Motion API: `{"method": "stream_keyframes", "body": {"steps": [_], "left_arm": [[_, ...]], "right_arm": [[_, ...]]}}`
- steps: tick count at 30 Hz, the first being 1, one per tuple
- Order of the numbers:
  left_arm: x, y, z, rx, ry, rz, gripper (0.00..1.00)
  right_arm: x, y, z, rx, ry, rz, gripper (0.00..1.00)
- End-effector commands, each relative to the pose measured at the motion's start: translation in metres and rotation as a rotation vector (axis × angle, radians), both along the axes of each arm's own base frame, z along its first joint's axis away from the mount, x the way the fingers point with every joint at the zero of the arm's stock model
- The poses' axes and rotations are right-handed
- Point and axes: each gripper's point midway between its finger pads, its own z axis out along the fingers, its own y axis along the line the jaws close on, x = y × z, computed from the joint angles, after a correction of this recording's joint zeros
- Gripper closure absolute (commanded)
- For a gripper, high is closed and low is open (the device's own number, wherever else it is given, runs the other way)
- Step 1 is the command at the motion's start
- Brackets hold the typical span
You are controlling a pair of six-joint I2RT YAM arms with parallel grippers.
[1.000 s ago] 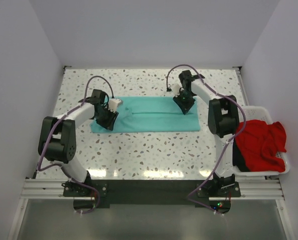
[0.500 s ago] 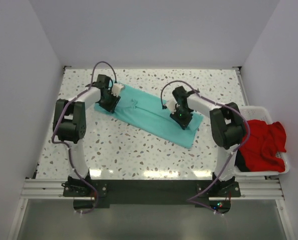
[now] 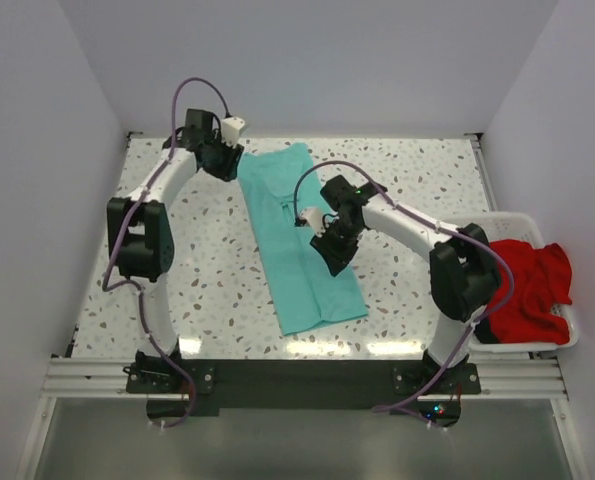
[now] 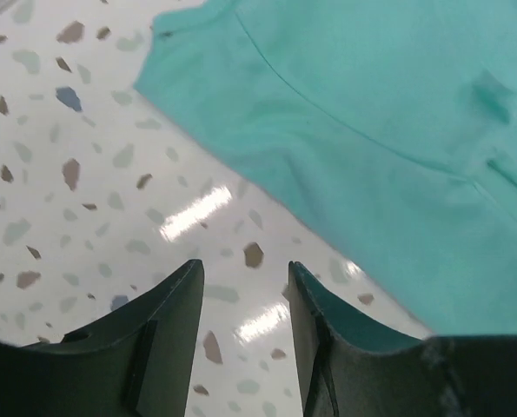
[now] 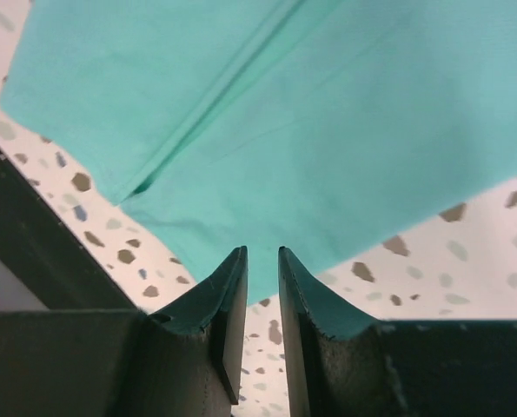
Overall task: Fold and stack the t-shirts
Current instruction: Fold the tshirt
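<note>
Status, left to right, all placed off the teal t-shirt (image 3: pixel 295 265); left gripper (image 3: pixel 220 157) sits at its far left corner, just off the cloth, over bare speckled table (image 3: pixel 197 270); left wrist view shows the two fingers (image 4: pixel 167 334) well apart, nothing between them, only tabletop in the gap, shirt edge just beyond the tips; teal t-shirt itself lies flat on the table as a long narrow strip, running from the far side down toward the near edge, slanted slightly right, with a fold line along its length; right gripper (image 3: pixel 332 248) is over the strip's right edge, about midway along; right wrist view shows its fingers (image 5: pixel 219 295) nearly together, a thin gap left, no cloth pinched, teal fabric and a bit of table visible through the slit; red t-shirt (image 3: pixel 522 285) is well right of the teal one, bunched up in the white basket (image 3: pixel 517 217) at the table's right edge, spilling over its rim.
</note>
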Motion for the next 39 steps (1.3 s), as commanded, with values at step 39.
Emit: {"method": "stream_keyframes", "body": {"steps": [39], "left_arm": [[-0.117,-0.091,-0.024,-0.168,0.114,-0.254,0.45]], "right_arm": [[0.138,0.013,0.025,0.072,-0.223,-0.246,0.70]]}}
